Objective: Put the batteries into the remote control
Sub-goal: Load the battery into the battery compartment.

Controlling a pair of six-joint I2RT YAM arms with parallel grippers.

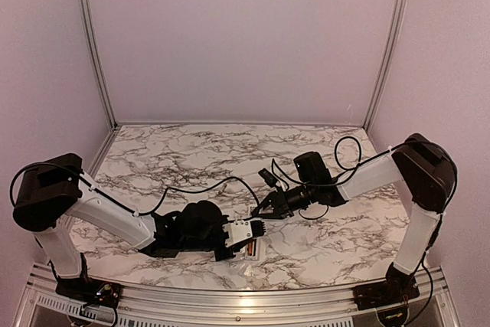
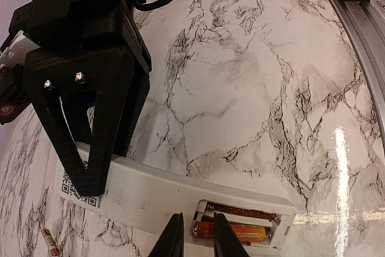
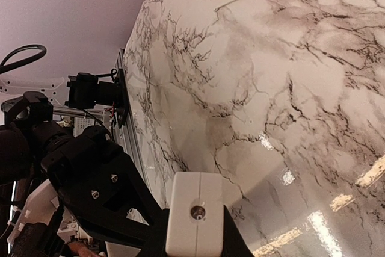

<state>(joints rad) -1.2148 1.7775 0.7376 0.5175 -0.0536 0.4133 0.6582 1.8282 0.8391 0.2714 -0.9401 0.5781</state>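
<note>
No word, brand name or number could be read in any of the three views. The only printed sign was a black-and-white square code label (image 2: pixel 71 188) on the back of the slim white rectangular plastic remote control (image 2: pixel 156 200), at the end farthest from its open battery slot; its pattern was partly covered. A tiny orange-copper cylindrical battery (image 2: pixel 50 242), lying just off that same end of the remote control, carried dark print too small to make out. A second orange battery (image 2: pixel 237 232), seated in the slot, showed no legible lettering.
</note>
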